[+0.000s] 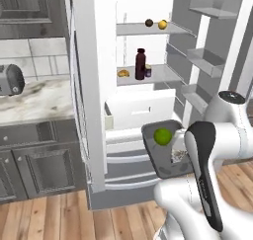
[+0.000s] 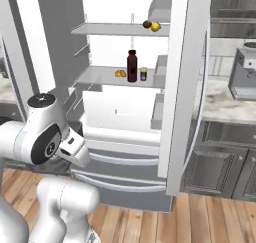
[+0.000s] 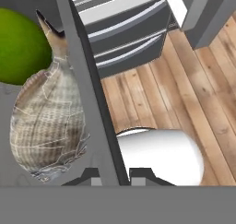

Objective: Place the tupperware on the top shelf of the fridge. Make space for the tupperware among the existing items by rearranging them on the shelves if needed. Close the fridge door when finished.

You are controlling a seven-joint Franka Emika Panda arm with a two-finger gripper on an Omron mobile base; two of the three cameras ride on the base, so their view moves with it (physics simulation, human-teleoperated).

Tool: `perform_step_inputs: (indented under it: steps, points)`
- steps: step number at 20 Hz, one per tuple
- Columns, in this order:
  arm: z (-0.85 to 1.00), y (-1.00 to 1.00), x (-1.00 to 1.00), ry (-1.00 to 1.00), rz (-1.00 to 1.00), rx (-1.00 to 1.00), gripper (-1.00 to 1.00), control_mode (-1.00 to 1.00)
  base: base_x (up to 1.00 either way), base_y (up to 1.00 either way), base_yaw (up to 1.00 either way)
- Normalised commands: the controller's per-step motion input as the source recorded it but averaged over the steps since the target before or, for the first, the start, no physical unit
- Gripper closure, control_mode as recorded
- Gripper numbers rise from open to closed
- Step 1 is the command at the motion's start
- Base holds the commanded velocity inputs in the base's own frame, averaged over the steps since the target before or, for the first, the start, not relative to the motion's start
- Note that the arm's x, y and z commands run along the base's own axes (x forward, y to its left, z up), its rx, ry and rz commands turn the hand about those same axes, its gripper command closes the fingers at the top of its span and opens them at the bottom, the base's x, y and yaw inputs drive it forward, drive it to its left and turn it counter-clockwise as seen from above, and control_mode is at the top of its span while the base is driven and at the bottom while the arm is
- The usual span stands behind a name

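The arm rises from the base, bends at a raised elbow and reaches forward and low, with the hand well below the fridge's [image 1: 94, 86] open interior. The tool [image 3: 114, 172] is pressed together on the tupperware's [image 1: 150, 150] wall: in the hand view the two dark fingertips [image 3: 90, 176] sit on either side of the thin grey rim, one inside the box and one outside. The box is held in the air in front of the lower drawers [image 1: 123, 157], tilted so its open top faces the left base camera.

Inside it lie a green ball [image 1: 162, 136] toward the upper side and a whitish ribbed piece [image 3: 46, 121] lower down, close by the pinched wall; in the hand view the piece touches the ball's edge.

Both fridge doors stand open. On the top shelf [image 1: 136, 29] a dark round fruit [image 1: 148, 22] and a yellow fruit [image 1: 162, 24] sit side by side near the right end. On the shelf below [image 1: 158, 76] stands the maroon bottle [image 1: 140, 63], upright, with a small can [image 1: 147, 71] just to its right and a golden-brown pastry [image 1: 123, 73] to its left, apart from it. Grey door bins [image 1: 202, 61] line the right door.

To the left, a marbled bench [image 1: 34, 98] carries a rounded grey appliance [image 1: 10, 80] over dark cabinets [image 1: 39, 165]. The floor [image 1: 59, 217] is wood plank.
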Motion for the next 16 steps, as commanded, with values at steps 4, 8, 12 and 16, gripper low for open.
perform_step_inputs:
  steps: [4, 8, 12, 16]
  points:
    - [0.00, 0.00, 0.00, 0.00, 0.00, 0.00, 1.00, 1.00, 0.08, -0.28, 0.01]
    - [0.00, 0.00, 0.00, 0.00, 0.00, 0.00, 1.00, 1.00, 0.48, 0.00, 0.00]
    - [0.00, 0.00, 0.00, 0.00, 0.00, 0.00, 1.00, 1.00, 0.86, 0.00, 0.00]
    - [0.00, 0.00, 0.00, 0.00, 0.00, 0.00, 1.00, 1.00, 0.74, -0.01, 0.00]
